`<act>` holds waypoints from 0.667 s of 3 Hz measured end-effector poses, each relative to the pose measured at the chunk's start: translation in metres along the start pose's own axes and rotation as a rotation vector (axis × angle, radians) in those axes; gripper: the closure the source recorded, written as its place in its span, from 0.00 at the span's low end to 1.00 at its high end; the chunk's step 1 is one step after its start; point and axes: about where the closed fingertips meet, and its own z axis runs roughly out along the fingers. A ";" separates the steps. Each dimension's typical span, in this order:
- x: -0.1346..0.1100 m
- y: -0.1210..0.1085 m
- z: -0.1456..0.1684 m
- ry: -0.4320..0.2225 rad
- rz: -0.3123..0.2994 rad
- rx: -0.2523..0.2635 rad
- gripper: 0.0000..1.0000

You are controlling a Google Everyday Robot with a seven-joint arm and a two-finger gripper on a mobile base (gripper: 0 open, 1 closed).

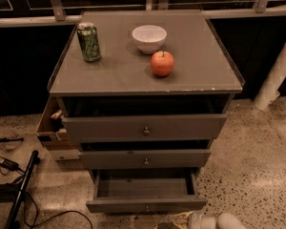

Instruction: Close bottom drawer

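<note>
The bottom drawer [145,194] is the lowest of three grey drawers in the cabinet [148,80]. It is pulled out, and its shallow box looks empty inside. Its flat front [114,205] faces me with a small round knob [147,207] at the centre. My gripper [187,219] is at the bottom edge of the view, just below and to the right of the drawer front. The white arm links [219,221] trail off to the right behind it. The middle drawer [145,159] and top drawer [145,127] each stand out a little less.
On the cabinet top stand a green can [89,42], a white bowl [149,38] and a red apple [162,63]. A cardboard box [50,130] leans against the cabinet's left side. Cables and a black rod [19,190] lie on the floor at left. A white post [276,75] stands at right.
</note>
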 end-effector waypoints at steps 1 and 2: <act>0.009 -0.009 0.009 -0.008 -0.010 0.043 1.00; 0.016 -0.023 0.018 -0.018 -0.021 0.084 1.00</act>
